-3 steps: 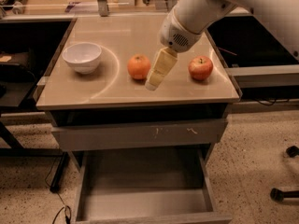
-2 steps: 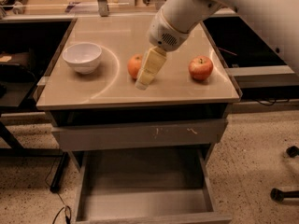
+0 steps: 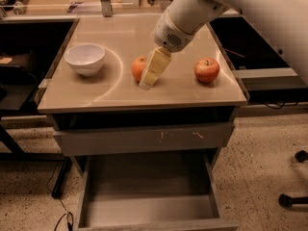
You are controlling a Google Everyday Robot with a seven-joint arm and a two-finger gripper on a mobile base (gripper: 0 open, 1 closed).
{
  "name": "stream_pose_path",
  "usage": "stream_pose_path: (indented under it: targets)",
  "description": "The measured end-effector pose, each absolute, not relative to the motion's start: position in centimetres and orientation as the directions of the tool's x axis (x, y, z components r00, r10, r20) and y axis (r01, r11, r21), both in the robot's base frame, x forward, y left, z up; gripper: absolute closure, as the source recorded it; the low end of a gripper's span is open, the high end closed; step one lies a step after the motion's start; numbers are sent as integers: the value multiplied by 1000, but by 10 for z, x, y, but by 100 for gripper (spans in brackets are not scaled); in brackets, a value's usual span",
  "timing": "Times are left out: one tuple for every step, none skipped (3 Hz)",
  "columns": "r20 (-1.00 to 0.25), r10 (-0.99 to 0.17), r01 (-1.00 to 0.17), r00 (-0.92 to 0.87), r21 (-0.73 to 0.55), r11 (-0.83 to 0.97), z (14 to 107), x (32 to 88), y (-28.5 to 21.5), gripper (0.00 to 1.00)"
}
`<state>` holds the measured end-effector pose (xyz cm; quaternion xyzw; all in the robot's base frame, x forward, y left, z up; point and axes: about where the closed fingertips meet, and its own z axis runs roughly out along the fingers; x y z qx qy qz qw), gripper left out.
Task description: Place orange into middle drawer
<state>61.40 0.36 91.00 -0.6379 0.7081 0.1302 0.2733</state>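
The orange (image 3: 138,68) sits on the cabinet's beige top (image 3: 125,93), near the middle, partly hidden behind my gripper. My gripper (image 3: 148,83) hangs from the white arm and reaches down right in front of the orange, its pale fingers (image 3: 155,70) still above the fruit. The middle drawer (image 3: 149,211) stands pulled out below, wide and grey with a flat bare floor.
A white bowl (image 3: 84,58) stands on the left of the top. A red apple (image 3: 207,70) with a stem stands on the right. A shut drawer front (image 3: 144,138) with pale scratches is above the open drawer. Dark desks flank the cabinet.
My gripper has moved left across the top, from between the two fruits to above and in front of the orange, now covering part of it.
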Motion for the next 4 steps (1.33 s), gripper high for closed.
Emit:
stream_pose_path:
  targets:
    - [-580,-814,-970,-24,-183,158,915,670,13,0]
    - [-578,-815,-971,-26,-179,158,913,670,15,0]
    - [-574,-818,-979,-16,-159,131,896,671,27,0]
    - [-574,-819,-982,-15,-147,121,884,676,31,0]
